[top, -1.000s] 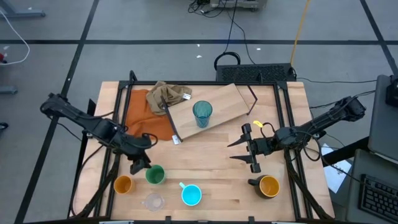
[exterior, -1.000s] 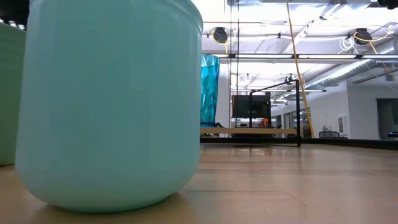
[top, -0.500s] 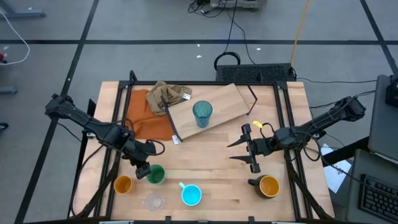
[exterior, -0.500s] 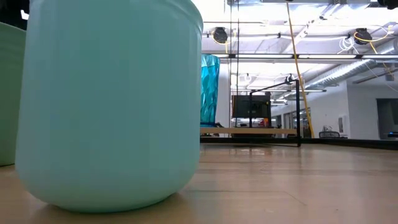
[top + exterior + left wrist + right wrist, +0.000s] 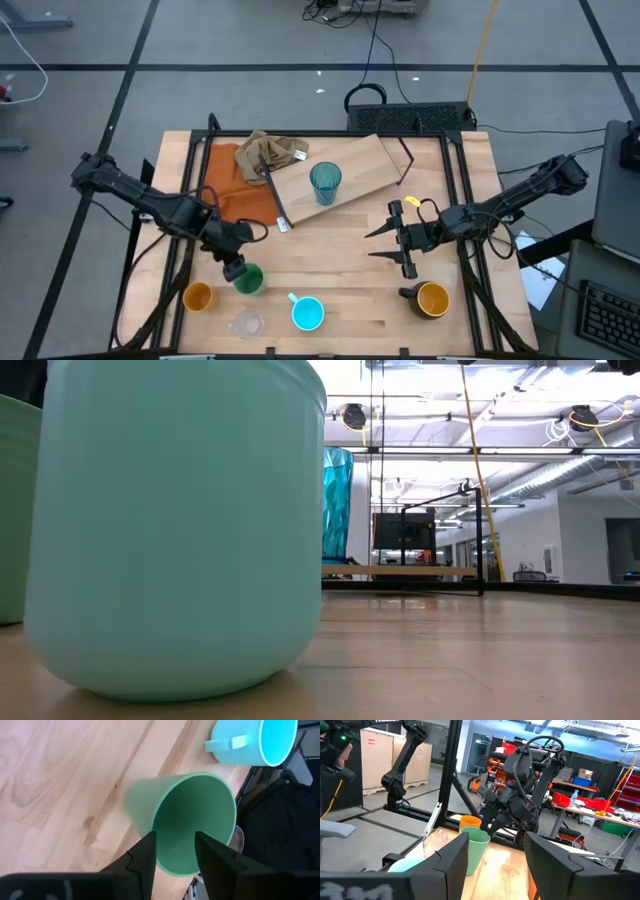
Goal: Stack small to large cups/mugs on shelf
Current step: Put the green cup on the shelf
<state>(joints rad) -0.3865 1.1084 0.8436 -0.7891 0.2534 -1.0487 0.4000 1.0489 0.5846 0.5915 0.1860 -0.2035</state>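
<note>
High view: left gripper [image 5: 233, 268] holding the green cup [image 5: 249, 280], right over its rim edge on the side toward the shelf [image 5: 335, 178]; orange cup [image 5: 198, 296] just beyond to the outer side, clear glass [image 5: 245, 324] and light-blue mug [image 5: 307, 313] nearer the table's front edge. Right gripper [image 5: 400, 238] idle and partly open, well apart from the green cup, with the black mug [image 5: 430, 298] near it. Left arm clearly nearer. Teal tumbler [image 5: 325, 182] already upright on the shelf.

Low view: light-blue mug [image 5: 175, 525] filling the foreground, green cup [image 5: 18, 510] just behind it, teal tumbler [image 5: 337, 505] far off on the shelf [image 5: 400, 571]; part of the left gripper visible at the top left edge.

Left wrist view: fingers [image 5: 142, 860] parted, straddling the near wall of the green cup [image 5: 192, 820], one tip outside, the other over the open mouth; wall pinched. Cup upright, axis vertical, directly ahead.

Right wrist view: own fingers [image 5: 452, 857] spread, gripping nothing; green cup [image 5: 478, 847] far ahead under the left gripper [image 5: 492, 827].
</note>
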